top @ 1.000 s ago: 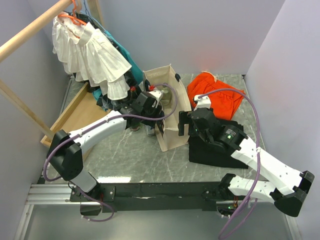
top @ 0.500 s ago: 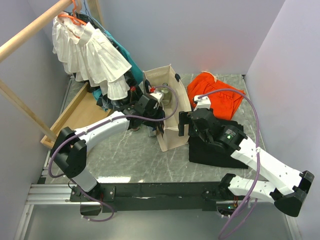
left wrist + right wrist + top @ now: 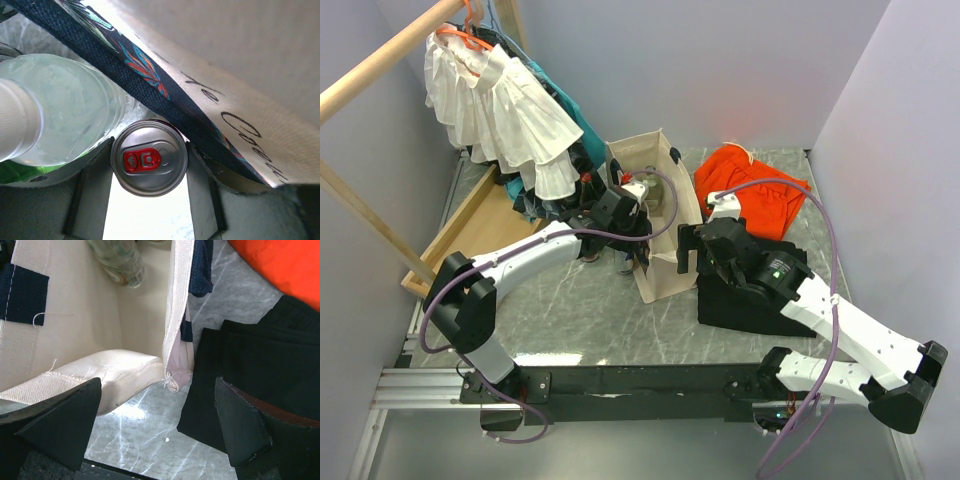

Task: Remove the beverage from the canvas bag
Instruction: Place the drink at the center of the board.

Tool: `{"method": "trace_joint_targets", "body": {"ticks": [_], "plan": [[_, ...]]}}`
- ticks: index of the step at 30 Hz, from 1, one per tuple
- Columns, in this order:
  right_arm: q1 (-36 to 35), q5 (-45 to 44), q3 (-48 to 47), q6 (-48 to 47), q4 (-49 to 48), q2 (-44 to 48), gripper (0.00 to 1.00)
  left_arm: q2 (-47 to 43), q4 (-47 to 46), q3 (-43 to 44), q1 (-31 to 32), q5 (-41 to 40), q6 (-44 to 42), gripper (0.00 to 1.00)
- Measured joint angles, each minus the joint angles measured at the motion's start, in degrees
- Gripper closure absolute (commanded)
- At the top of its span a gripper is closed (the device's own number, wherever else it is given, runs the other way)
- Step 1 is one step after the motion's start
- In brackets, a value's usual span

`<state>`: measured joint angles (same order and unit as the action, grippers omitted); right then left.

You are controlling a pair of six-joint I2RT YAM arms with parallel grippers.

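Left gripper: 2 fingers pinched on a silver aluminium drink can with red pull tab, seen top-on; a clear plastic bottle with white cap sits just beside its left; the boxy beige canvas bag with dark patterned strap lies against its right; whether the can is inside cannot be told. Right gripper: jaws spread wide, nothing held, at the bag's near corner, beside a folded black cloth on the grey marble table.
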<state>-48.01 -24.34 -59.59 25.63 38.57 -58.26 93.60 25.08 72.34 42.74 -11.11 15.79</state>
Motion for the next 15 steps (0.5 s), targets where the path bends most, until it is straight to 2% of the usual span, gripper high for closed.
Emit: {"method": "trace_joint_targets", "body": {"ticks": [15], "plan": [[0.00, 0.09, 0.00, 0.02, 0.00, -0.04, 0.00, -0.13, 0.44, -0.55, 0.00, -2.32, 0.22, 0.99]]}}
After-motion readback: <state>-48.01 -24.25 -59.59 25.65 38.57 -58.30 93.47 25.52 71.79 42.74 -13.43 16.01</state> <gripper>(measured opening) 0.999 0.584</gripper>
